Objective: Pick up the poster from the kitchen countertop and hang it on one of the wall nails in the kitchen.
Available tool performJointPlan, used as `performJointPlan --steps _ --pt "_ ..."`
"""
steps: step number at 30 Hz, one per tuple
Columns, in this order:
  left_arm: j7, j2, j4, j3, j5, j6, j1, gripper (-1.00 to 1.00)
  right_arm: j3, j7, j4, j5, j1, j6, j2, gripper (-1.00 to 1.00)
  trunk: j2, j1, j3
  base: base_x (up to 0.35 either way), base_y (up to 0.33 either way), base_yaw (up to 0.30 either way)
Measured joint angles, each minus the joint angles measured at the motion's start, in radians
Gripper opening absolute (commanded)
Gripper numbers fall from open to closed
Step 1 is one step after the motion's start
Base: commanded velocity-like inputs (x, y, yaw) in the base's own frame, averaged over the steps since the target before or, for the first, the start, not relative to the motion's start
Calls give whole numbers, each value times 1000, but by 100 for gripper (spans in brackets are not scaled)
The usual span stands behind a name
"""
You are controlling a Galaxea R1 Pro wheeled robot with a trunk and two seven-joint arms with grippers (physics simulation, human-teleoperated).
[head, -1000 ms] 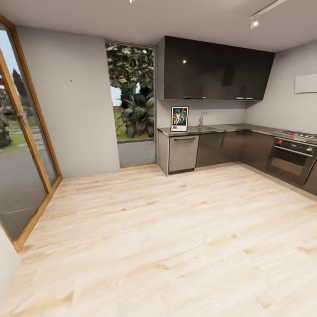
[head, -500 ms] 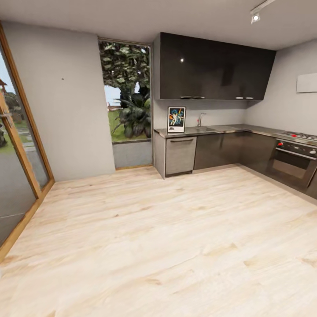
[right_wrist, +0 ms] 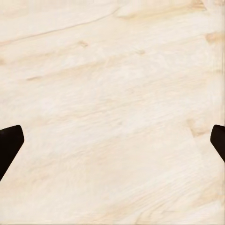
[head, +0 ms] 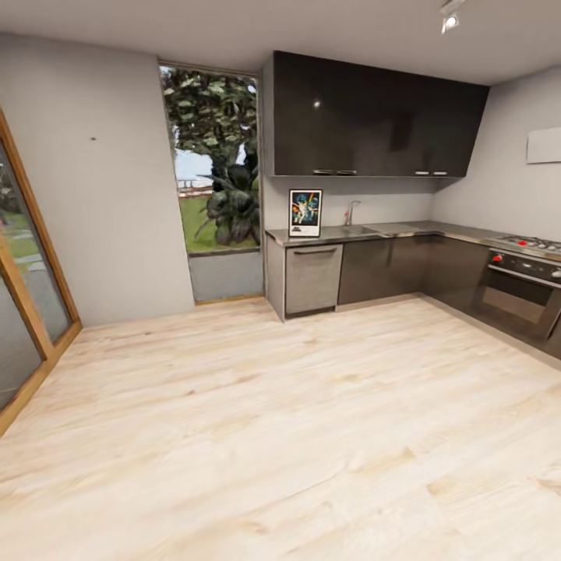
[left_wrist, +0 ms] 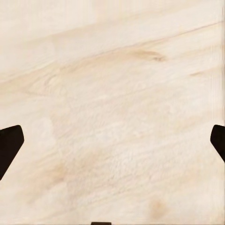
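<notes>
Fingers of the left gripper point(left_wrist: 112, 140) stood wide apart, dark tips at opposite edges of its wrist view, with nothing between them but pale floor point(left_wrist: 117, 93). The right gripper point(right_wrist: 112, 140) was spread just as wide over the same boards, holding and touching nothing.

Across the room, the poster point(head: 305, 213) stood upright on the countertop point(head: 389, 230), at its end nearest the window point(head: 214, 171), leaning back against the wall under the dark upper cabinets point(head: 374, 117). The sink tap point(head: 351, 212) stood just beside it, and the oven point(head: 520, 292) was well apart along the other run. A small dark spot on the grey wall point(head: 93, 139) beside the window was probably a nail, though too small to be sure.

The step in hand looked to be the approach. Doing it well meant rolling up square to the cabinet under the poster, stopping near enough for an arm to reach the frame's edge, and keeping both grippers open and clear of the counter front.
</notes>
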Motion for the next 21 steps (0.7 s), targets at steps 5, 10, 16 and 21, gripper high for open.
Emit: performJointPlan --steps 5,10,16,21 --pt "0 0 0 0 0 0 0 100 0 0 0 0 0 0 1 100 0 0 0 274 -227 0" --pt "0 0 0 0 0 0 0 100 -1 0 0 0 0 0 0 100 0 0 0 274 -227 0" --pt "0 0 0 0 0 0 0 100 0 0 0 0 0 -1 0 100 0 0 0 274 -227 0" --pt "0 0 0 0 0 0 0 100 -1 0 0 0 0 -1 0 100 0 0 0 274 -226 0"
